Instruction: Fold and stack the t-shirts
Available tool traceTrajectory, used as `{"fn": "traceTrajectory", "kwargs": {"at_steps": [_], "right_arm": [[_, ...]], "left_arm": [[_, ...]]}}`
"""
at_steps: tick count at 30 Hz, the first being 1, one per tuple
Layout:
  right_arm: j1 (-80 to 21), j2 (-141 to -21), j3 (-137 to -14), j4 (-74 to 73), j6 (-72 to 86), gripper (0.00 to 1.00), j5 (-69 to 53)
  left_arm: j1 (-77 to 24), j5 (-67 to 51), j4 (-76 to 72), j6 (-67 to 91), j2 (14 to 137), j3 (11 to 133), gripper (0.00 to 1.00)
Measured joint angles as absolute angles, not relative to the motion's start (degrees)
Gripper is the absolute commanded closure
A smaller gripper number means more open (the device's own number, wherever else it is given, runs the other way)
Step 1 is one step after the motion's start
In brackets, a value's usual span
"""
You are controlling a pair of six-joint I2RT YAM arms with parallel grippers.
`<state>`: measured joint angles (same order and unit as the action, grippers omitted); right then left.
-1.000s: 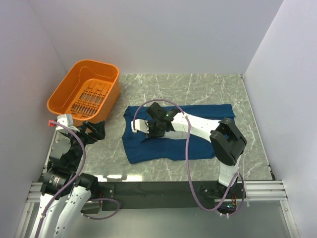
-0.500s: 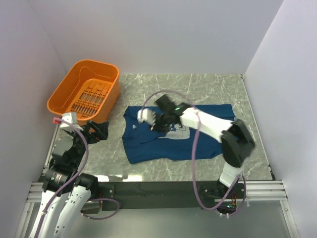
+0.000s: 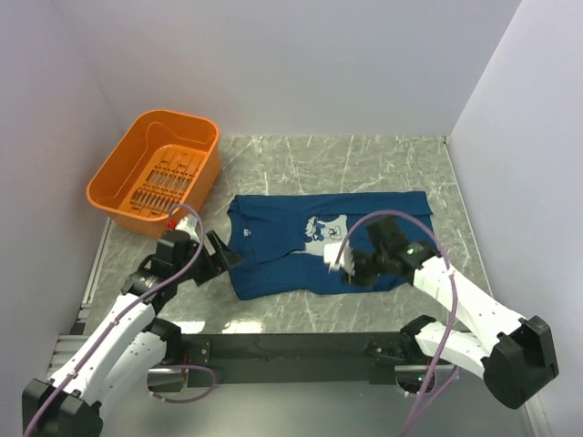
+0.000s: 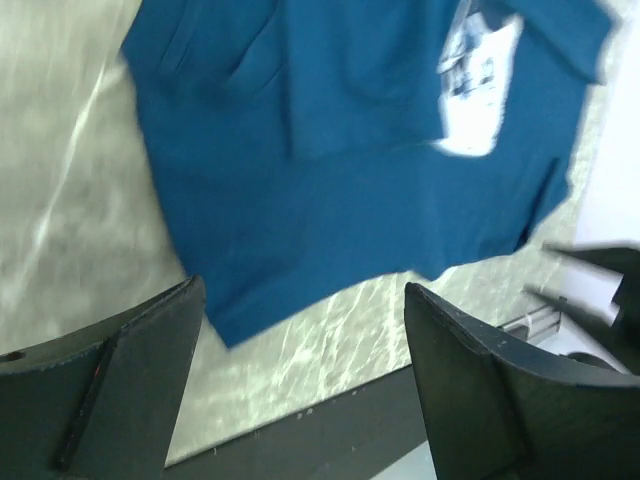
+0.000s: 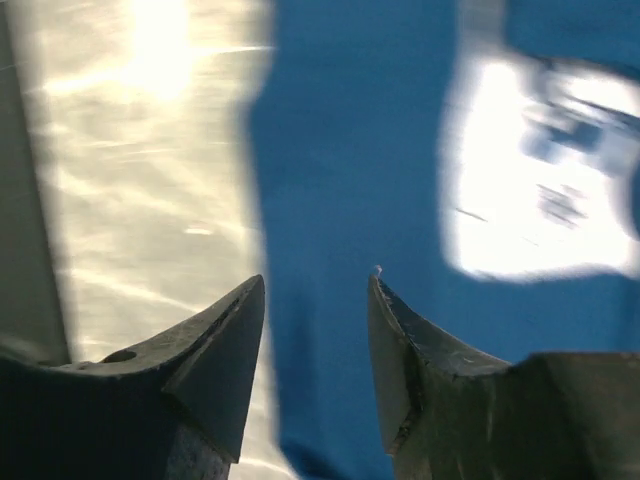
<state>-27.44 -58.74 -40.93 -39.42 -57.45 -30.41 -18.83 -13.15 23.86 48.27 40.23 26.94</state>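
Observation:
One navy t-shirt lies partly folded on the marble table, its pale cartoon print facing up. My left gripper hovers open at the shirt's near-left corner. In the left wrist view the left gripper holds nothing, and the t-shirt with its print lies just beyond the fingers. My right gripper stands open over the shirt's near hem, right of centre. In the right wrist view the right gripper is empty above the t-shirt, with the print to the right.
An orange plastic basket stands at the back left, with nothing in it. The table's dark front rail runs just below the shirt's near hem. White walls close in the table on three sides.
My right gripper opened, left the shirt's middle and drew back to the near right, uncovering the print. My left arm swung in from the left edge to the shirt's near-left corner.

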Motion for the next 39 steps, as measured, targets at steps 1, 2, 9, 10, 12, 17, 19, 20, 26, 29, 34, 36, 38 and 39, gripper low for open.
{"fn": "traceTrajectory", "kwargs": {"at_steps": [1,2,9,10,12,17,19,20,26,29,34,36,38,39], "right_arm": [[-28.9,-58.4,-39.4,-39.5,-57.7,0.47,-30.7],[-31.2,-58.3,-38.0,-39.4,-57.8,0.47,-31.0],[-53.0,-69.9,-39.5,-26.6,-50.9,0.46,-24.6],[-55.5,-72.6,-40.6,-24.5,-49.3,0.45,-22.5],[-59.9,-77.6,-43.0,-20.4,-46.7,0.45,-18.2],[-64.3,-87.0,-48.8,-13.7,-42.8,0.45,-11.5],[-64.4,-89.5,-50.4,-12.0,-41.9,0.46,-10.1],[-64.4,-90.4,-50.8,-11.4,-41.6,0.47,-9.8],[-64.6,-94.1,-51.5,-10.7,-40.5,0.58,-9.0],[-64.6,-95.2,-51.6,-11.2,-40.0,0.68,-9.3],[-64.5,-96.2,-53.0,-12.5,-39.5,0.96,-9.8],[-63.9,-96.1,-54.1,-13.8,-39.2,1.0,-10.6],[-61.8,-96.0,-56.3,-16.2,-38.9,1.0,-13.3],[-60.1,-95.8,-57.5,-16.9,-38.7,1.0,-14.5]], "left_arm": [[-20.1,-12.4,25.1,49.8,40.1,26.4,0.15],[-21.2,-11.4,26.0,51.3,39.9,26.2,0.16],[-24.2,-1.9,33.4,61.5,34.0,26.1,0.15],[-24.2,-0.1,35.1,62.8,32.6,26.3,0.15],[-24.2,3.0,38.7,65.6,29.7,27.2,0.15],[-24.2,11.0,47.4,70.5,21.9,33.5,0.15],[-24.2,13.4,49.6,71.0,20.0,36.7,0.15],[-24.2,14.5,50.4,71.1,19.2,38.2,0.15],[-24.3,16.1,52.9,70.9,16.1,39.6,0.16],[-24.3,15.4,53.0,70.5,15.6,38.4,0.16],[-24.3,14.3,53.0,69.5,15.6,37.5,0.16],[-24.3,13.7,53.0,68.7,15.6,37.5,0.16],[-24.3,13.1,53.0,68.0,15.5,37.5,0.15],[-24.3,12.8,52.9,67.7,15.4,37.5,0.15]]}}
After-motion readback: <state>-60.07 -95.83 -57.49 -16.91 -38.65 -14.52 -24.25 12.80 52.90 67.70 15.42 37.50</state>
